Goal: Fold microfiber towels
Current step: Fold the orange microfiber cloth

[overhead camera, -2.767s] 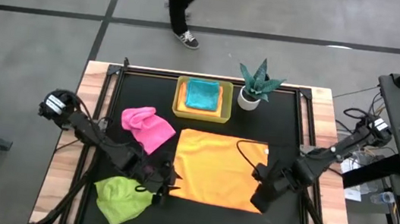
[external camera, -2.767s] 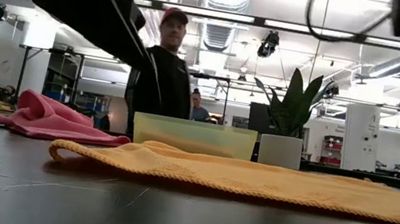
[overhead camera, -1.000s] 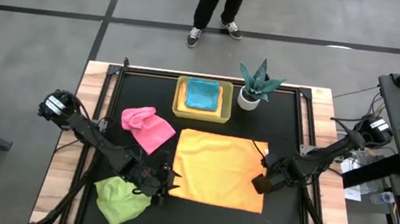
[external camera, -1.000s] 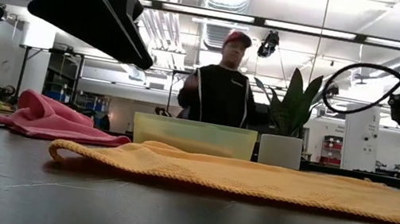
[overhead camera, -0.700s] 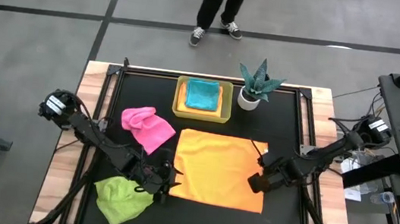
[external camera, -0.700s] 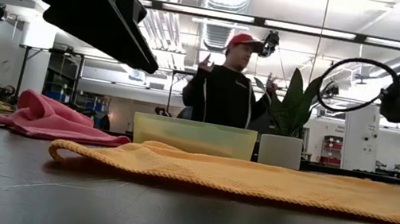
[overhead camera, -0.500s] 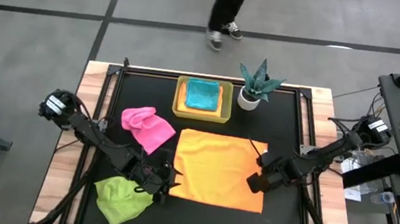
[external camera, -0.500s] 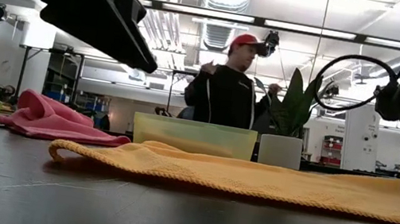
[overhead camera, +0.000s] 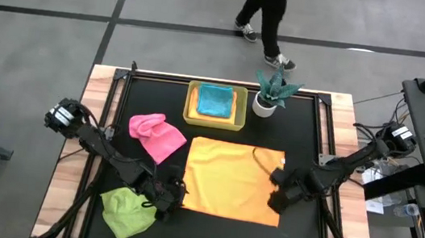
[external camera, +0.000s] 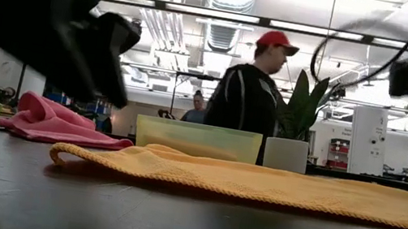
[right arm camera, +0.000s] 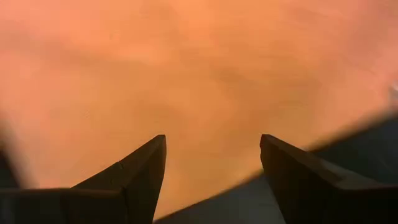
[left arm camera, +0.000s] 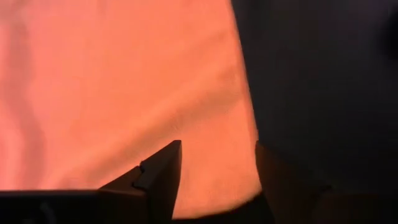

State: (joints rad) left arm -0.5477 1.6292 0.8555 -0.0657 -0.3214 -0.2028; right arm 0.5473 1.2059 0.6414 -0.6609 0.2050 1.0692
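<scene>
An orange-yellow microfiber towel [overhead camera: 233,180] lies spread flat mid-table, and it also shows in the low view [external camera: 259,182]. My left gripper [overhead camera: 173,198] hovers open over its near-left corner [left arm camera: 239,186], one finger over cloth and one over bare table. My right gripper [overhead camera: 276,193] stands open above the towel's right edge [right arm camera: 205,93], near the near-right corner. A pink towel [overhead camera: 155,135] lies bunched at the left. A lime green towel [overhead camera: 130,210] is crumpled at the near left. A folded turquoise towel [overhead camera: 215,101] rests in the yellow tray [overhead camera: 191,110].
A small spiky plant in a white pot [overhead camera: 268,93] stands at the far edge, right of the tray. A person [external camera: 249,97] walks behind the table's far side. Bare black table surface [overhead camera: 306,147] lies to the right of the orange towel and along the near edge.
My left gripper has tipped and dipped a little toward the orange towel's near-left corner. My right gripper has risen slightly and rolled at the wrist above the towel's right edge. The towels have not moved. The person behind the table has walked toward the right.
</scene>
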